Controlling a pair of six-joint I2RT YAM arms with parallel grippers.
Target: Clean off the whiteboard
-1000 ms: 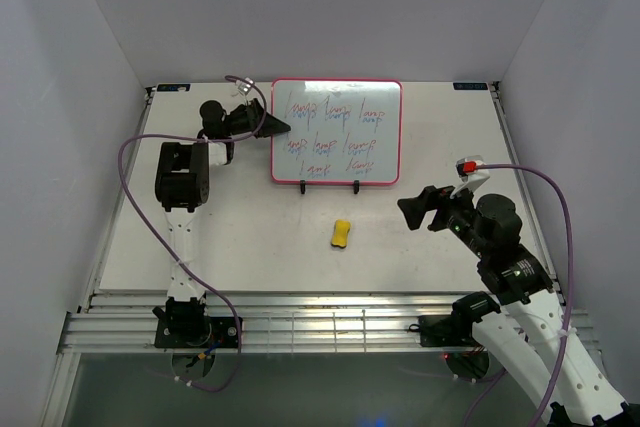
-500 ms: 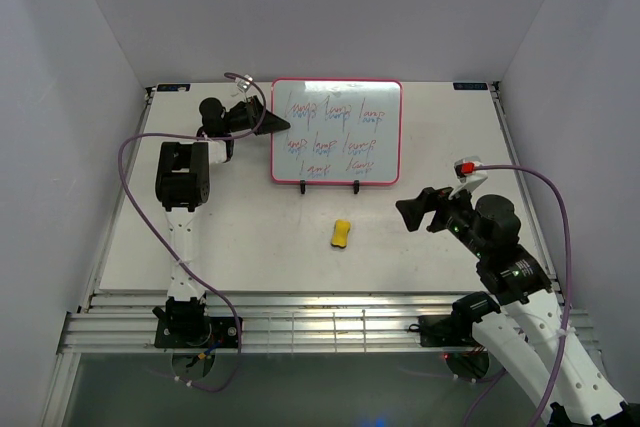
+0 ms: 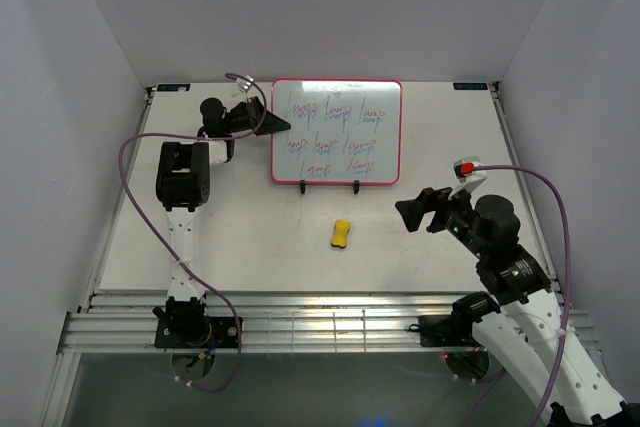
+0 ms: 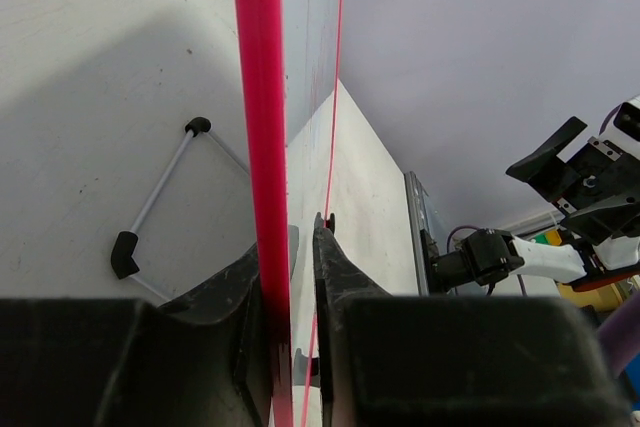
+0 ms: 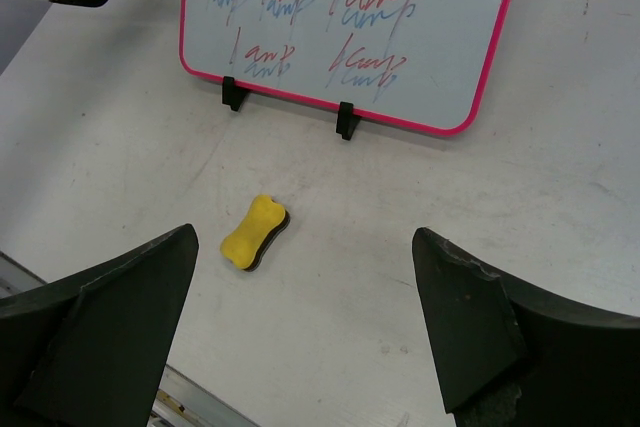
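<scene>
My right claw (image 3: 418,205) had edged toward nine o'clock, jaws spread, the eraser (image 3: 341,234) at its eight o'clock; my left claw (image 3: 280,127) apparently pinched the whiteboard (image 3: 336,132).

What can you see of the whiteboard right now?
The whiteboard is a white rectangle in a thin pink-red frame with rounded corners, covered in rows of red and blue scribbles, with glare near the top. It stands propped at the far side of the table on a stand of light grey rods with black corners, two feet showing at its lower edge. The left end effector pinches its left edge.
</scene>
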